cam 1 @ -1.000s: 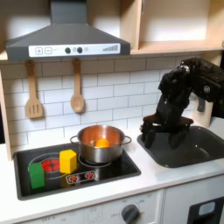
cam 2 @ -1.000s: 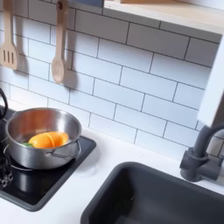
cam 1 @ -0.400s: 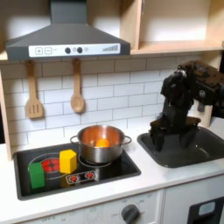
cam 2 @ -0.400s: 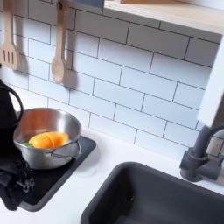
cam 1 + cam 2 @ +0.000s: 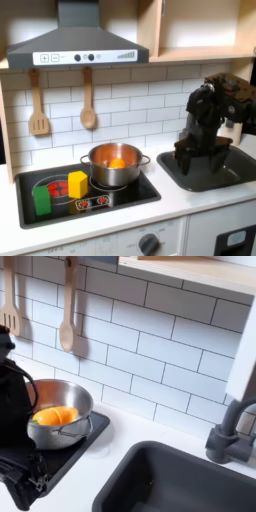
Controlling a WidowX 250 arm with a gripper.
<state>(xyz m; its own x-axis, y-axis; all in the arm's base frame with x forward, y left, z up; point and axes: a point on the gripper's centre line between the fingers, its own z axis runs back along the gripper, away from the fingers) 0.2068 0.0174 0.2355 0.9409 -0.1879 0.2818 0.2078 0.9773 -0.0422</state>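
Nearest you in the first exterior view, the green block [image 5: 42,199] and yellow block [image 5: 77,184] stand on the stove [image 5: 120,203] set into the white worktop [image 5: 150,218]. Just behind them the silver pot [image 5: 113,165] holds an orange piece [image 5: 117,162]. Your gripper [image 5: 186,157] hangs over the left rim of the black sink [image 5: 225,170]; its jaws are wide apart. Two wooden utensils [image 5: 88,112] hang on the tiled wall.
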